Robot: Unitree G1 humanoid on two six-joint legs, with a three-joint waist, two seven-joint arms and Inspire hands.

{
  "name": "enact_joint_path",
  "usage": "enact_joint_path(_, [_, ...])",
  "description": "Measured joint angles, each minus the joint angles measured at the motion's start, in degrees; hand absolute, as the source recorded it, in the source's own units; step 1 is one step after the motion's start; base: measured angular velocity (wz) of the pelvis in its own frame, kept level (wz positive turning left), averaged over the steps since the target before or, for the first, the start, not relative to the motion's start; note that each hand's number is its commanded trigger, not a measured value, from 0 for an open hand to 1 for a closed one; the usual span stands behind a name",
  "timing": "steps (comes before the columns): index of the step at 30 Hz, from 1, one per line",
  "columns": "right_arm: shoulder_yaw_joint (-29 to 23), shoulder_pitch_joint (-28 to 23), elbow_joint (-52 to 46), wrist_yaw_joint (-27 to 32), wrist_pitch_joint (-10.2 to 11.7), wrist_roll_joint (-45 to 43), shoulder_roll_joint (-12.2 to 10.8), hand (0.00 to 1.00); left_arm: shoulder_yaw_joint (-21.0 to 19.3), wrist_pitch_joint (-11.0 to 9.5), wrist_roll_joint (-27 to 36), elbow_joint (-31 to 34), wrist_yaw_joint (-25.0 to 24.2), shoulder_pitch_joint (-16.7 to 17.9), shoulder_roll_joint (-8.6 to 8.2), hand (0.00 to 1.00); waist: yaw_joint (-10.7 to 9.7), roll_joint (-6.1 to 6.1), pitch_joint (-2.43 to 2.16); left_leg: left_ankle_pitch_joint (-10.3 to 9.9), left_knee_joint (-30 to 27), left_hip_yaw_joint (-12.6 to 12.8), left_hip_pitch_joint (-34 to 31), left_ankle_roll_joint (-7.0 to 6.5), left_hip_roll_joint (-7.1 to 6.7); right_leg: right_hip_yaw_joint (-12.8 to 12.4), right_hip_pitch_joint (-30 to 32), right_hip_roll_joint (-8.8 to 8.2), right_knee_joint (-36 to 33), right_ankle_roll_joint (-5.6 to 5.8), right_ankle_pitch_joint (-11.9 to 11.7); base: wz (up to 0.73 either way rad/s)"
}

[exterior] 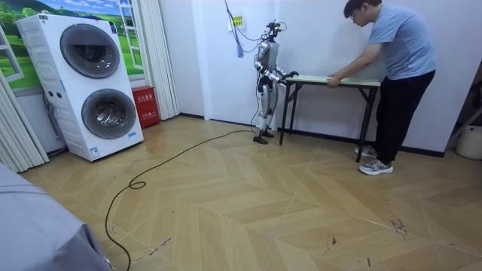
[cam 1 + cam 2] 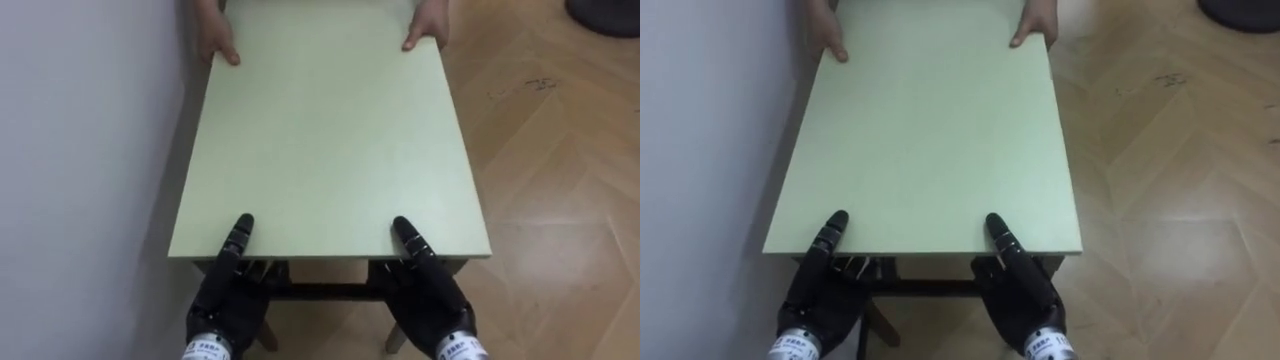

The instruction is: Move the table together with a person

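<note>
The table has a pale green top and dark legs, and stands lengthwise before me along a white wall. At its near edge my left hand has its thumb laid on the top and its palm below the edge. My right hand grips the near right corner the same way. The fingers of both hands go under the top. At the far end a person's two hands hold the left and right side edges. In the room view the person leans over the table opposite me.
The white wall runs close along the table's left side. Open parquet floor lies to the right. A dark round object sits at the far right. Stacked washing machines stand across the room, and a cable lies on the floor.
</note>
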State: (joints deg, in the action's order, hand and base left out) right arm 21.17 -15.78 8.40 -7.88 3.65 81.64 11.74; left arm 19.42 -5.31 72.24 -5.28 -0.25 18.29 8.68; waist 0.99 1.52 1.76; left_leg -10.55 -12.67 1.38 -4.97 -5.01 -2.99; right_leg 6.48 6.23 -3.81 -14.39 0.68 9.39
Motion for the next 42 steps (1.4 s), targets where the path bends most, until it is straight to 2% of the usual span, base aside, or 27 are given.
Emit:
enact_joint_path(5, [0.2,-0.1,0.2,0.8,0.5,0.7,0.0,1.0,0.6,0.0,-0.5,-0.1,0.1,0.0,0.0,1.0,-0.4,-0.35,0.12,0.0,1.1,1.1,0.6,0.01,0.11,-0.8,-0.4,0.59,0.7,0.0,0.0,0.01])
enact_joint_path(9, [0.6,-0.2,0.3,1.0,0.5,0.7,0.0,1.0,0.8,-1.4,-1.5,-0.5,0.1,0.0,0.05,1.0,-0.4,-0.99,0.49,0.0,1.3,1.9,0.7,0.0,0.02,-1.2,-0.4,0.54,0.7,0.17,-0.1,0.0])
enact_joint_path(16, [0.8,-1.0,1.1,2.0,0.5,0.6,0.0,1.0,1.2,-1.4,-2.7,-2.6,0.1,0.2,0.13,1.0,-0.3,-1.03,0.49,0.0,1.3,3.2,0.7,-0.02,0.01,-1.4,-0.5,0.39,0.8,0.33,-0.2,-0.01])
enact_joint_path(22, [1.4,0.8,4.6,1.4,0.6,0.6,-0.7,1.0,1.0,-2.5,-2.7,-6.0,-0.5,-1.0,-0.13,1.0,-0.1,-0.94,0.45,0.0,2.2,3.5,2.6,-0.06,0.3,-1.2,-1.9,0.71,0.9,0.35,-0.2,-0.02])
enact_joint_path(29, [1.3,0.8,4.8,1.3,0.5,0.5,-0.7,1.0,0.8,-2.1,-3.1,-6.4,-0.8,-1.2,-0.37,1.0,0.3,-0.65,0.26,0.0,2.2,3.6,2.8,-0.06,0.33,-1.2,-2.0,0.76,0.9,0.34,-0.2,0.0])
enact_joint_path(35, [1.2,0.6,5.3,0.6,0.4,0.4,-0.8,1.0,-0.2,-0.4,-3.2,-6.7,-1.7,-1.2,-0.34,1.0,0.8,-0.84,0.14,0.0,2.1,3.9,2.8,-0.06,0.34,-1.3,-2.0,0.74,0.8,0.34,-0.2,-0.01])
enact_joint_path(42, [1.0,1.2,6.7,0.1,0.0,-0.3,-1.1,1.0,-0.8,0.3,-3.4,-7.2,-1.8,-1.3,-0.42,1.0,0.8,-0.98,-0.13,0.0,2.0,3.9,3.1,-0.06,0.36,-1.1,-2.3,0.74,0.8,0.34,-0.2,0.0])
